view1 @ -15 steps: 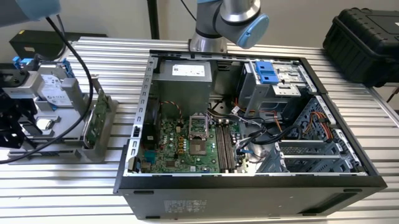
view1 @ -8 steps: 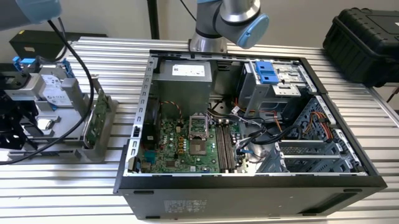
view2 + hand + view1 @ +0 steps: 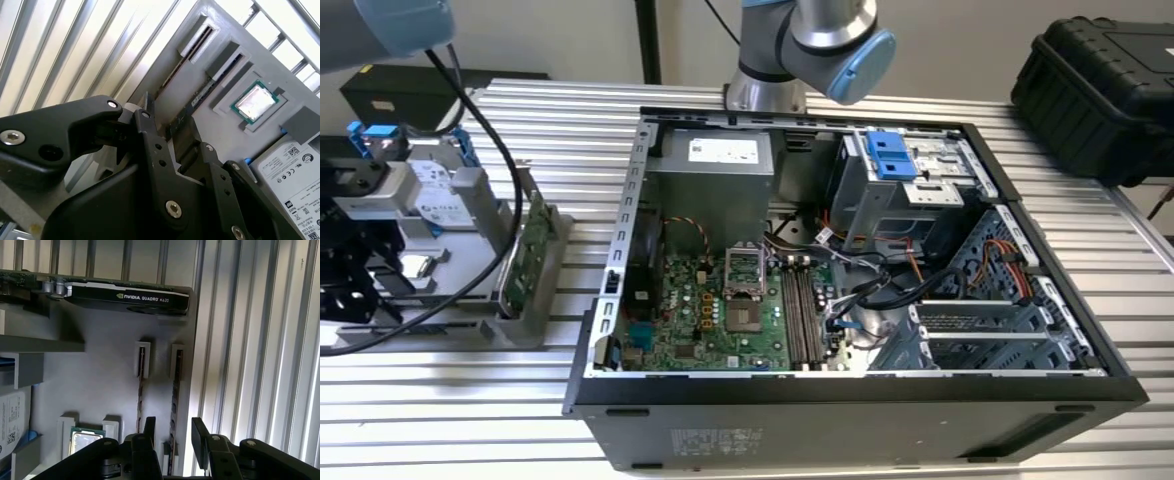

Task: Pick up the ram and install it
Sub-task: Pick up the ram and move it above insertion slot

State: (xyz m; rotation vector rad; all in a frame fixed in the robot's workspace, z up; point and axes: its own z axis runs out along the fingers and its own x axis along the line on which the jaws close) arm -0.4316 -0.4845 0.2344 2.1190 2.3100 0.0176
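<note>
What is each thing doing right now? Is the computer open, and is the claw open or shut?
computer case: open, side panel off, lying on its side.
long slots: look empty.
gripper: open, one finger on each side of the ram.
ram: standing on edge in the gray holder.
second stick: standing on edge beside it.
processor chip: lying flat in its pocket.

Exterior view: raised, mid-range, angled down onto the open computer case [image 3: 854,420] on the slatted table [image 3: 454,420]. Both wrist views: close, looking past the gripper [image 3: 174,432] [image 3: 172,127] at different angles onto the grey parts holder [image 3: 100,375] [image 3: 220,137]. They share its two slots [image 3: 142,360] and processor [image 3: 86,440].
</note>
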